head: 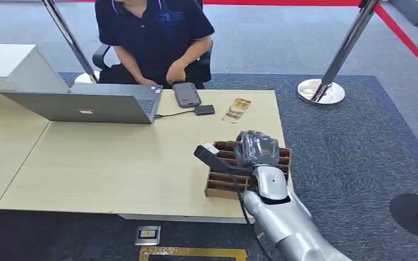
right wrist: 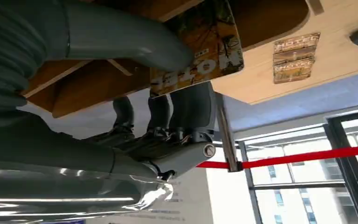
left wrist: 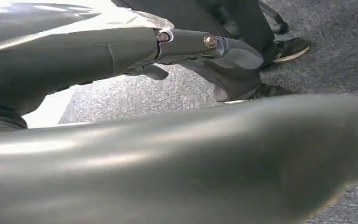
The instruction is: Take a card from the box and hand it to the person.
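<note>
Fingers [right wrist: 186, 107] and thumb of the right hand [head: 257, 149] are pinching a card [right wrist: 200, 44] over the slotted box [head: 220, 182] near the bench's [head: 114, 163] right front corner. The card is looking thin, stiff, light and probably slick, best held by its flat faces near one end. The person [head: 155, 38] is sitting at the far edge.

The box [head: 223, 184] sits at the table's [head: 114, 163] near right edge — the right hand [head: 257, 149] over it. Behind it lie loose cards [head: 237, 110]; the laptop [head: 87, 103] stands far left, before the person [head: 155, 38].
</note>
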Robot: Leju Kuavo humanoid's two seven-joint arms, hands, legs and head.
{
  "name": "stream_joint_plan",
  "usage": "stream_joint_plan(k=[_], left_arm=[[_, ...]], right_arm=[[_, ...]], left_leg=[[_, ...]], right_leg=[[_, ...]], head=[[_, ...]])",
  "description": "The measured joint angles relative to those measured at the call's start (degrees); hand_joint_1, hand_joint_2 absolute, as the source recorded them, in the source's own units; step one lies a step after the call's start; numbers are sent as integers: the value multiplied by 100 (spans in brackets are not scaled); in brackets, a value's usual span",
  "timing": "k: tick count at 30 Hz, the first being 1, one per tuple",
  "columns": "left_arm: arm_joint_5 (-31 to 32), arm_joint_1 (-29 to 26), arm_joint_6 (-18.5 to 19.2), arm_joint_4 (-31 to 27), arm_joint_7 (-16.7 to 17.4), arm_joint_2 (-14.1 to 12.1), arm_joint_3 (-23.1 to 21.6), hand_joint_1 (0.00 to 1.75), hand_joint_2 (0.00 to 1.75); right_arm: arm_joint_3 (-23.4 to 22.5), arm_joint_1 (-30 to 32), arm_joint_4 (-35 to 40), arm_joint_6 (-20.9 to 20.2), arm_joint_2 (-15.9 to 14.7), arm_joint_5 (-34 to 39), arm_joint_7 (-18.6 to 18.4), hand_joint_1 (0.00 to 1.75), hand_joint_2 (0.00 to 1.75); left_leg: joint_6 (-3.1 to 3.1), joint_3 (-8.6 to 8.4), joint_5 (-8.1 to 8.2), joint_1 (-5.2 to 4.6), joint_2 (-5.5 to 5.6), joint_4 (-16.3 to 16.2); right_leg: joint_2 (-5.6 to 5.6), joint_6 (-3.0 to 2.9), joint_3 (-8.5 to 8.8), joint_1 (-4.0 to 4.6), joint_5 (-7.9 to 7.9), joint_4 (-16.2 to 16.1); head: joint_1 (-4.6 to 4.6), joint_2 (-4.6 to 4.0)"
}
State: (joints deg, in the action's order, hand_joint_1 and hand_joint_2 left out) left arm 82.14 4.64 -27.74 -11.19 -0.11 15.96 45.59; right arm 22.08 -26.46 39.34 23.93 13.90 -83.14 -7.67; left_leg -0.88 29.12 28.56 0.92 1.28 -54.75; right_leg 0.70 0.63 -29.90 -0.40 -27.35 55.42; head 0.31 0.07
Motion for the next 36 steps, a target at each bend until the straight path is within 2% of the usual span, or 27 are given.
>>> stream_joint_plan(k=[2,6,16,36], left_arm=[[7,0,0,0,0,0,0,0,0],[22,0,2,2,0,0,0,0,0],[7,0,0,2,-2,0,0,0,0],[-24,-1,-15,4,-33,-2,4,0,0]], right_arm=[[0,0,-11,24,2,-2,2,126,175],[0,0,-13,39,2,-11,7,147,175],[-2,21,39,17,31,-2,107,136,175],[0,78,238,-98,83,111,304,143,175]], left_leg=[[0,0,0,0,0,0],[0,0,0,0,0,0],[0,2,0,0,0,0],[0,6,0,0,0,0]], right_leg=[[0,0,0,0,0,0],[0,0,0,0,0,0],[0,0,-2,0,0,0],[0,0,-4,0,0,0]], head=[[0,0],[0,0],[0,0],[0,0]])
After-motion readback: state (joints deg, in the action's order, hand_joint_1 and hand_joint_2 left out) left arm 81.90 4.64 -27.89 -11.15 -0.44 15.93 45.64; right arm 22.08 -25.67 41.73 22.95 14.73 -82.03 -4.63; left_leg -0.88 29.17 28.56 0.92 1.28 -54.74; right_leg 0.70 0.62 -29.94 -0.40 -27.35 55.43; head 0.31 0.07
